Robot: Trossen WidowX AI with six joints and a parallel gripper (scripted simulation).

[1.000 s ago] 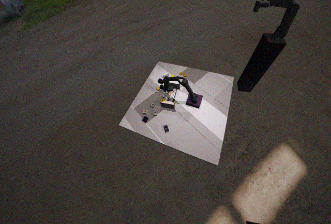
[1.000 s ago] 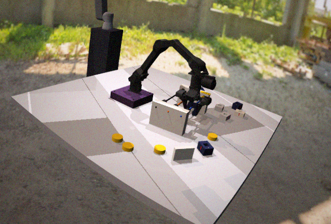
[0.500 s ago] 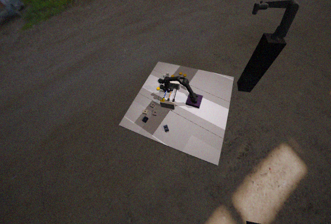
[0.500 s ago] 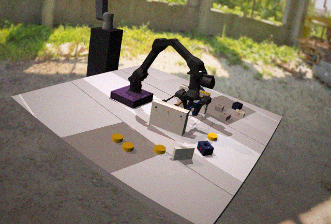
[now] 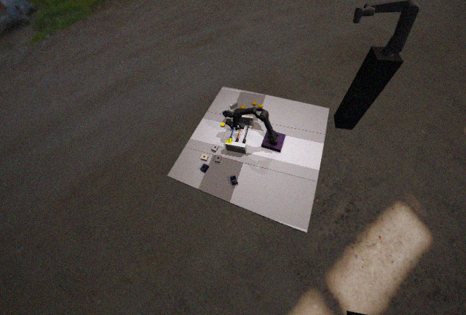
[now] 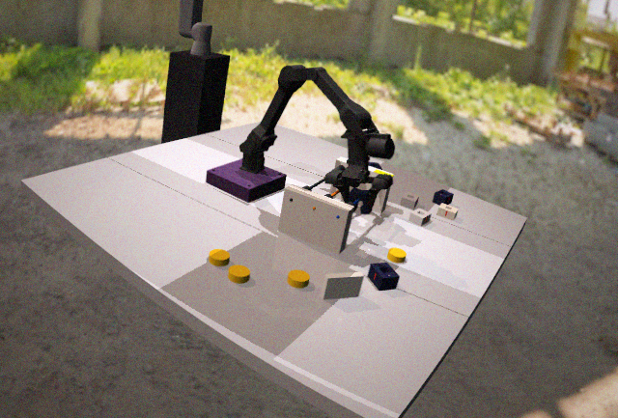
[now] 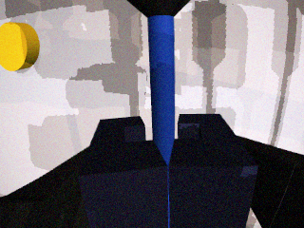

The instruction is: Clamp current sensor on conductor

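My gripper (image 5: pixel 234 125) (image 7: pixel 162 146) is shut on a dark navy split-core sensor (image 6: pixel 356 197) (image 7: pixel 128 195). The sensor sits around the blue conductor (image 7: pixel 162 71) (image 5: pixel 231 132), between the two end panels (image 6: pixel 314 218) (image 5: pixel 236 148). In the wrist view its halves nearly meet, with a thin blue line along the seam; whether it is latched cannot be told. The orange conductor (image 5: pixel 238 135) and black conductor (image 5: pixel 245 134) run beside it. A yellow marker (image 5: pixel 228 140) (image 6: pixel 383 172) is at the far end panel; its lettering is unreadable. The sensor's arrow is not visible.
Yellow discs (image 6: pixel 218 257) (image 6: pixel 298 278) (image 7: pixel 16 47), a grey plate (image 6: pixel 343 286) and a dark block (image 6: pixel 383 276) lie on one side of the panels. Pale blocks (image 6: pixel 447 211) (image 5: pixel 204 156) and dark blocks (image 5: pixel 234 180) lie beyond. Another arm stands on a black pedestal (image 5: pixel 367 86).
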